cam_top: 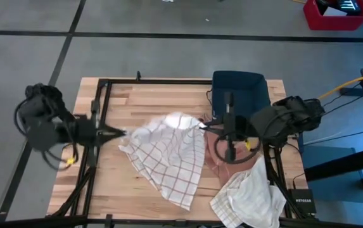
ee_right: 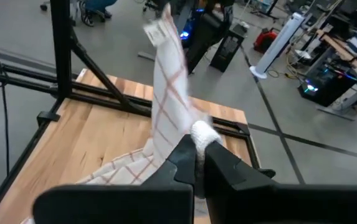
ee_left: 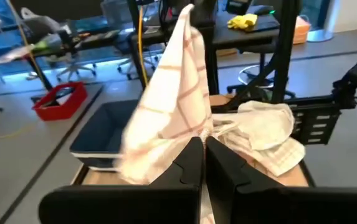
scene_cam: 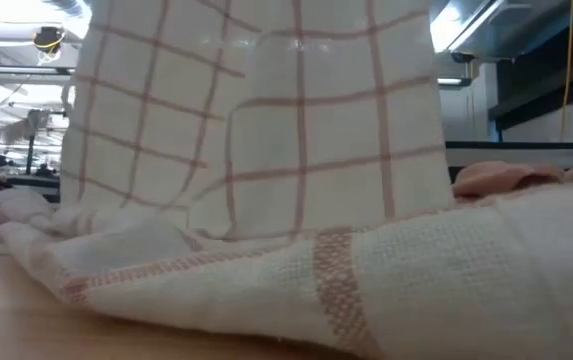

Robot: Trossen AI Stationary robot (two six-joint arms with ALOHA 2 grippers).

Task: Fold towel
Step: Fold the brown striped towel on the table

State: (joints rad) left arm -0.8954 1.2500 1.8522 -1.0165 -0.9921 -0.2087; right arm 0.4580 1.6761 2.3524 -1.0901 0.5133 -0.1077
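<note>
Checked towel (cam_top: 168, 155) stretched above the table (cam_top: 137, 101), corners pinched in left pincer (cam_top: 119, 133) and right pincer (cam_top: 204, 126).

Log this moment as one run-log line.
stage: towel lifted | left tool: shut on checked towel edge | right tool: shut on opposite edge | towel: hanging between both, lower end on table | second towel: crumpled, untouched

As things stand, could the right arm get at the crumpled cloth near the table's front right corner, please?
Probably not yet: the right hand is shut on the checked towel, though the crumpled cloth lies uncovered close beside that arm.
</note>
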